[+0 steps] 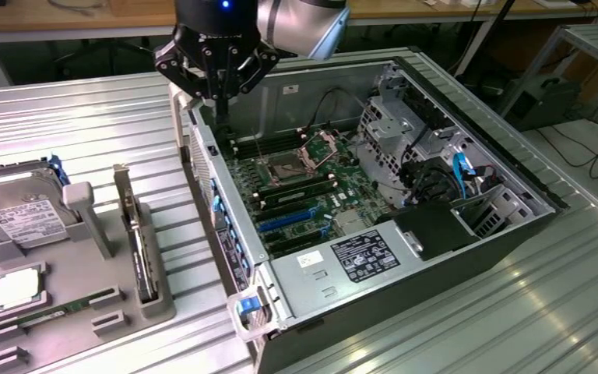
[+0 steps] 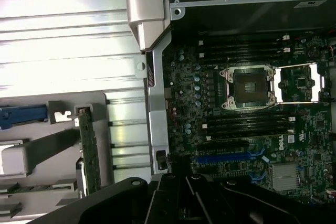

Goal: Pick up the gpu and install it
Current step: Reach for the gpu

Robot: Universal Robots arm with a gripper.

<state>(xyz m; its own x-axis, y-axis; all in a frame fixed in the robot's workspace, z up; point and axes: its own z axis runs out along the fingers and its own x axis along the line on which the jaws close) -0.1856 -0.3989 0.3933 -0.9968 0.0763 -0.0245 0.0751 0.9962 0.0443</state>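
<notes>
The gpu [image 1: 136, 238] stands on edge in a slot of the grey holder [image 1: 159, 308], at the exterior view's left of the open computer case [image 1: 507, 167]. In the wrist view the gpu [image 2: 90, 153] shows as a thin green card edge with its bracket end at the top. My gripper [image 1: 219, 100] hangs above the case's rear corner, well apart from the gpu, shut with nothing in it. Its dark fingers [image 2: 181, 182] sit over the motherboard [image 2: 247, 129], near the blue expansion slot [image 2: 226, 157].
The holder also carries a silver hard drive [image 1: 19, 218], a processor chip [image 1: 16, 290] and a narrow green RAM stick [image 1: 60, 313]. Inside the case are a drive cage [image 1: 392, 125], cables [image 1: 434, 183] and a black power supply [image 1: 434, 230]. Everything rests on a ribbed metal table [image 1: 71, 117].
</notes>
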